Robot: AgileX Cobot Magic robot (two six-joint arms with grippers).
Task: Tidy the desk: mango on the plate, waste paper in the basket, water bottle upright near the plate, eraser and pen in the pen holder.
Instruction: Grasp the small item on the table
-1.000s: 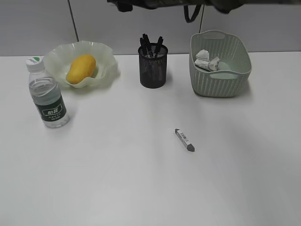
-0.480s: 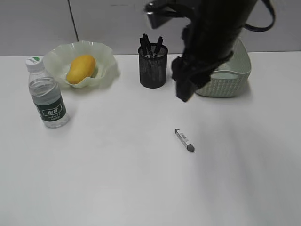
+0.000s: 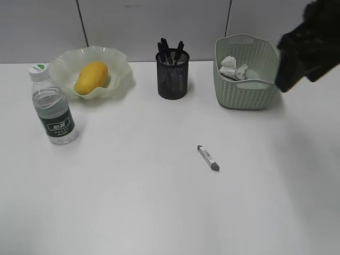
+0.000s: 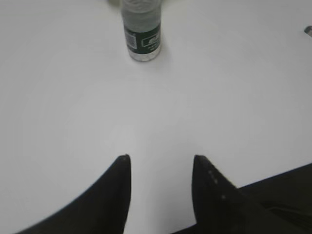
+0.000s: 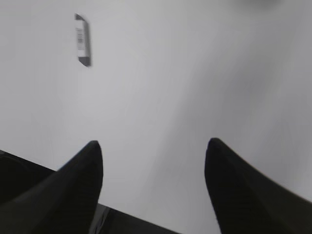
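While most of the tidying looks settled, one small thing lies loose on the desk (image 3: pixel 133 202), so the notes run item by item.

Mango: the mango (image 3: pixel 91 77) sits in the wavy-rimmed plate (image 3: pixel 64 64) at the back left, where the task wants it.

Water bottle: the water bottle (image 3: pixel 53 109) stands upright, cap on top, just in front of the plate and to its left; close enough to count as near it, I'd say.

Waste paper: the waste paper (image 3: pixel 234 69) lies inside the basket (image 3: pixel 249 98) at the back right, low against the far wall.

Pen holder: the pen holder (image 3: pixel 172 74) stands between plate and basket with dark pens poking out of its top.

Eraser: the eraser (image 3: pixel 208 158), a small grey stick with a printed white sleeve, lies flat on the bare desk in front of the holder, well apart from it. It seems the one piece left to put away.

Right gripper: the right gripper (image 5: pixel 153 146) hangs over bare desk, jaws wide apart and empty, the eraser off to one side in its wrist view; from outside, its arm is a dark blur by the basket.

Left gripper: the left gripper (image 4: pixel 161 158) has its jaws apart, holding nothing, facing the bottle from a distance.
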